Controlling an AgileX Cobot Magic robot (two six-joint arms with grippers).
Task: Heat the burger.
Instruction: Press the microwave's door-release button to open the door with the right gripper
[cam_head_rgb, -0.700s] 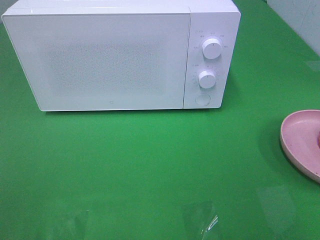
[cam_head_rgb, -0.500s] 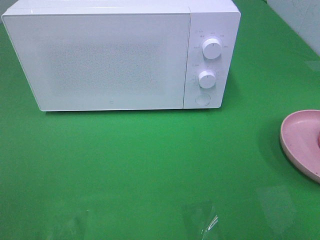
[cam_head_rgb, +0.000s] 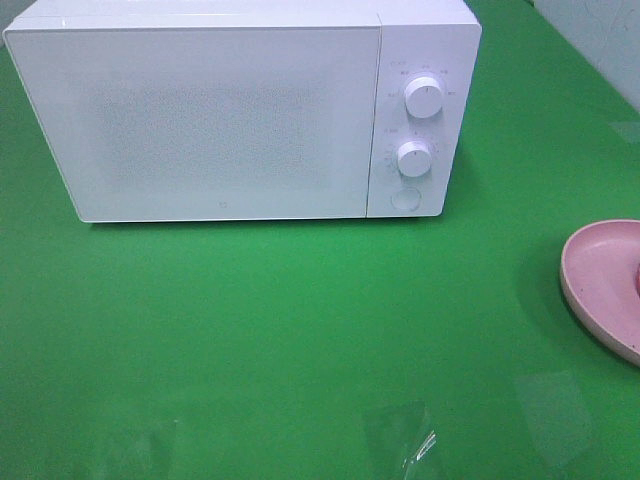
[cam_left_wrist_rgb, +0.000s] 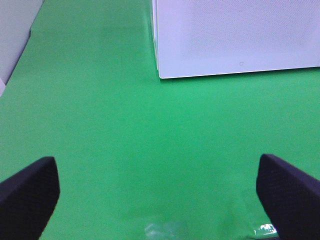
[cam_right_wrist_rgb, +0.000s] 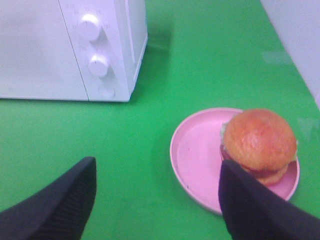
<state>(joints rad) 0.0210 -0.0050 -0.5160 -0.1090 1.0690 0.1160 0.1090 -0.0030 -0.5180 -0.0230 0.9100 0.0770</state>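
Unchanged since earlier frame: burger (cam_right_wrist_rgb: 259, 142) on plate (cam_right_wrist_rgb: 195, 150), four o'clock from shut microwave (cam_head_rgb: 200, 120), close ahead of right gripper (cam_right_wrist_rgb: 157, 180), jaws apart, empty; left gripper (cam_left_wrist_rgb: 157, 190) likewise spread wide, farther off.

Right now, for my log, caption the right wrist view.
Right gripper open above the green table, facing the burger on its pink plate, closed white microwave beyond.

Bright, even overhead light washes the white microwave (cam_head_rgb: 220, 120) almost featureless and leaves only a thin soft shadow along its base on the glossy green worktop (cam_head_rgb: 300, 330), which shows pale glare patches near its front edge, while the right wrist view renders the burger (cam_right_wrist_rgb: 259, 140) soft and slightly blurred.
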